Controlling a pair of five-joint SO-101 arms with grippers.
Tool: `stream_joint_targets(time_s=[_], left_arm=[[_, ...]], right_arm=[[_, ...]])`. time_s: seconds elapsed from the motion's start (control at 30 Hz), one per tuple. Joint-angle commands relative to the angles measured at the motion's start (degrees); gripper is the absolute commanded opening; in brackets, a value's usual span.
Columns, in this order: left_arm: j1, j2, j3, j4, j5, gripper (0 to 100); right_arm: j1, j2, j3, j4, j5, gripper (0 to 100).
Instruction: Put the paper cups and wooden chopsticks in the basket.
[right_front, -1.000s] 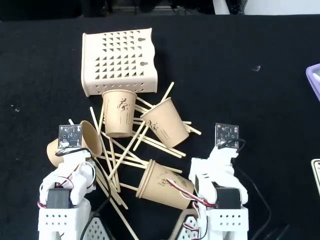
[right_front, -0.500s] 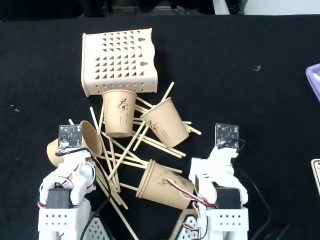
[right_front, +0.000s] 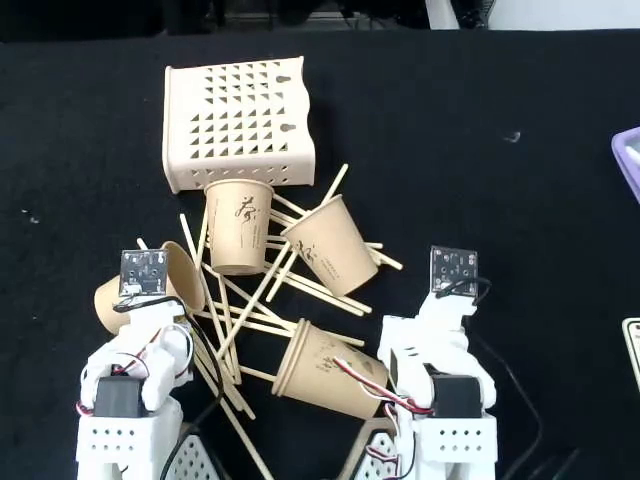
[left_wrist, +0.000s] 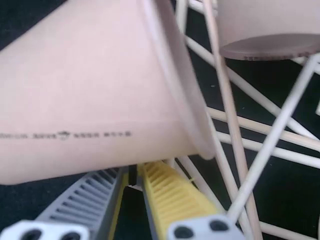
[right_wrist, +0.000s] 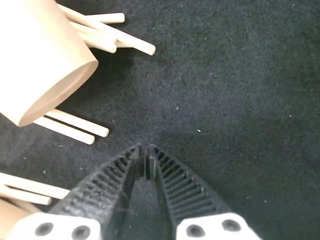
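A beige perforated basket (right_front: 238, 122) lies at the back of the black table. One paper cup (right_front: 238, 225) lies with its mouth against the basket and another (right_front: 330, 245) beside it. A third cup (right_front: 325, 368) rests between the arms. The fourth cup (right_front: 172, 278) (left_wrist: 90, 90) lies under the left arm (right_front: 135, 370). Wooden chopsticks (right_front: 255, 300) (left_wrist: 227, 115) are scattered across and under the cups. My left gripper (left_wrist: 132, 172) is shut, its tips right against the side of that fourth cup. My right gripper (right_wrist: 146, 160) is shut over bare cloth, near a cup (right_wrist: 37, 65) and chopstick ends (right_wrist: 75, 127).
A purple container (right_front: 628, 160) pokes in at the right edge, with a white item (right_front: 632, 345) lower down on the same side. Black cloth (right_front: 500, 200) lies open right of the pile. Both arm bases stand at the front edge.
The left arm has shifted very slightly to the right, and the cup under it has nudged along with it. The right arm and everything else are still.
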Motion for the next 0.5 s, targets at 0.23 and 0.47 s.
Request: stream_joint_targets(time_s=[0.23, 0.47], left_arm=[[0.7, -0.2, 1.2, -0.4, 0.0, 3], [-15.2, -0.2, -7.6, -13.5, -19.6, 3]], right_arm=[[-2.0, -5.4, -0.2, -11.7, -0.4, 2.6], [-1.7, -5.4, -0.3, -34.4, -0.1, 2.6]])
